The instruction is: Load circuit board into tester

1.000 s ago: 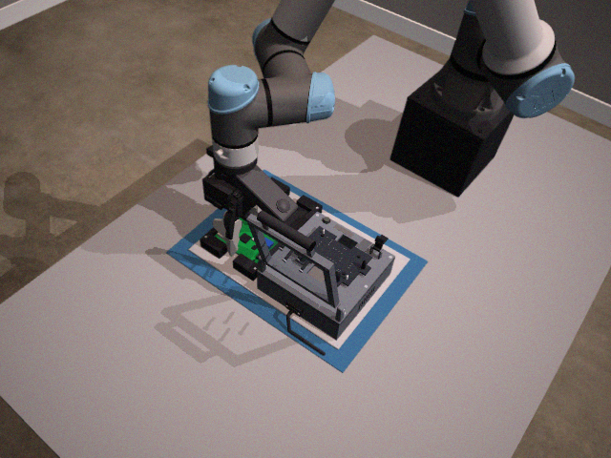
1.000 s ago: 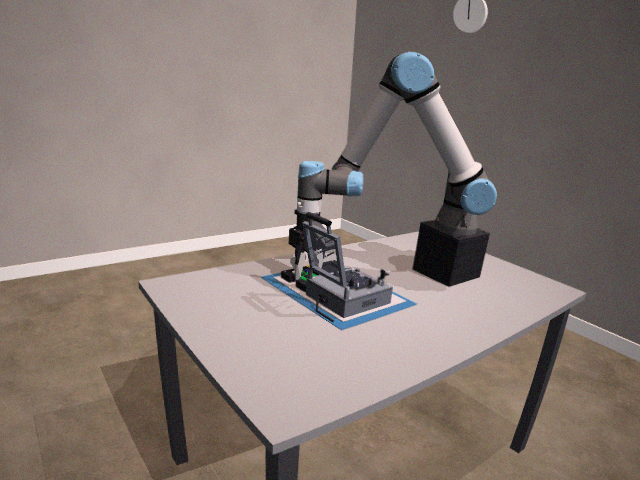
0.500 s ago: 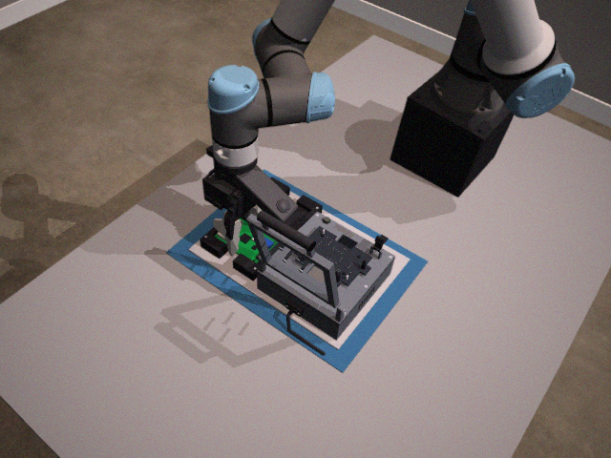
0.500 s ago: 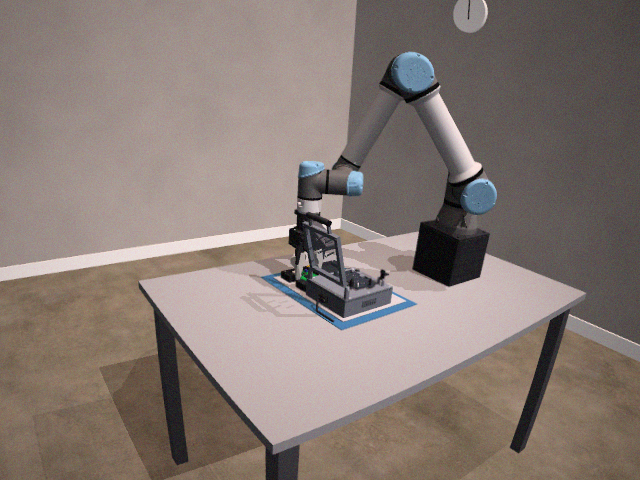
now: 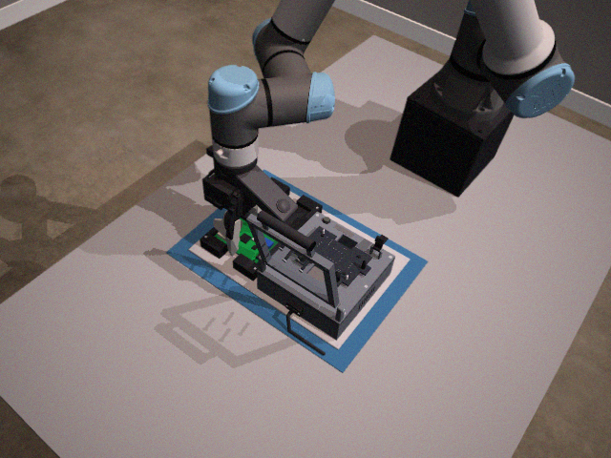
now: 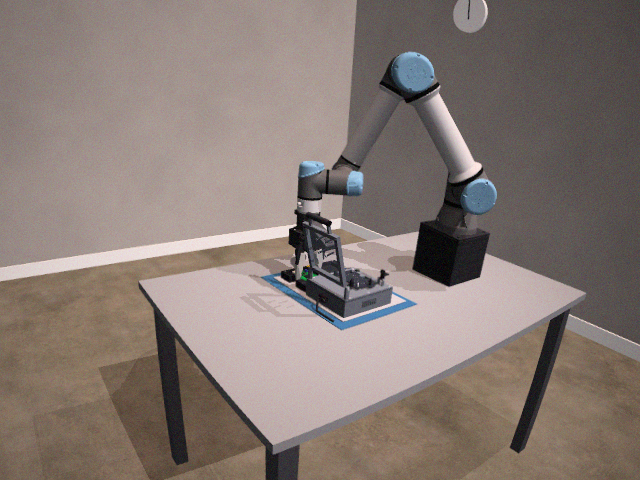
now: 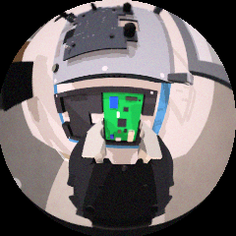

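Note:
The green circuit board (image 5: 244,244) (image 6: 307,274) (image 7: 123,115) lies in the black tray (image 5: 213,243) (image 7: 79,104) just left of the tester, component side up. My gripper (image 5: 230,244) (image 6: 301,269) (image 7: 121,119) reaches straight down into the tray, and its two pale fingers press on the board's long edges at its near end. The grey tester (image 5: 320,301) (image 6: 356,302) (image 7: 113,54) has its framed lid (image 5: 288,227) (image 6: 323,248) standing open, close beside my wrist. The lone black post (image 5: 379,242) (image 7: 129,29) stands at the tester's far end.
Tray and tester sit on a blue-bordered mat (image 5: 380,315) (image 6: 361,320). A thin black lever (image 5: 302,336) sticks out from the tester's front. The arm's black base block (image 5: 444,142) (image 6: 449,255) stands at the back right of the table (image 6: 310,382).

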Controlling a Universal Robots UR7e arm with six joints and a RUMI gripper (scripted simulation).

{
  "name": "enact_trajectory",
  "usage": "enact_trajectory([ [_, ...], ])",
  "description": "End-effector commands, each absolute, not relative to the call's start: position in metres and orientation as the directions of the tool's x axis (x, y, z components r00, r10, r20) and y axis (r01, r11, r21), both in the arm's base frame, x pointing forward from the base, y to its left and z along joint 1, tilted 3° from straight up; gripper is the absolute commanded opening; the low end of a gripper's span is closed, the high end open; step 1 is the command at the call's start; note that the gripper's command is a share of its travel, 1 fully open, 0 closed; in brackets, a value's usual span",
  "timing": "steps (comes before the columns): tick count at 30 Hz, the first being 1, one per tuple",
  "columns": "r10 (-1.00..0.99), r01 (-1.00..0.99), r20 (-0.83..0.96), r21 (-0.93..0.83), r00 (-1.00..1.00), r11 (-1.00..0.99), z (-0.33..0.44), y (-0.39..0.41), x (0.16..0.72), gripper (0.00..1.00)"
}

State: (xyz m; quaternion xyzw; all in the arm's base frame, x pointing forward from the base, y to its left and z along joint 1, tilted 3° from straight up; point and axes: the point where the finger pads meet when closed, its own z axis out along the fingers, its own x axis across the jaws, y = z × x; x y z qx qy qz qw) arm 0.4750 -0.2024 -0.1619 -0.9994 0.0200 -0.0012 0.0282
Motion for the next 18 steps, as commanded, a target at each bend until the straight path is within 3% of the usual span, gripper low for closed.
enact_trajectory([
  [1, -0.040, -0.040, 0.002, -0.056, 0.999, -0.998, -0.1614, -0.2028, 0.4754, 0.44],
  [18, -0.040, -0.040, 0.002, -0.056, 0.999, -0.998, -0.1614, -0.2028, 0.4754, 0.42],
])
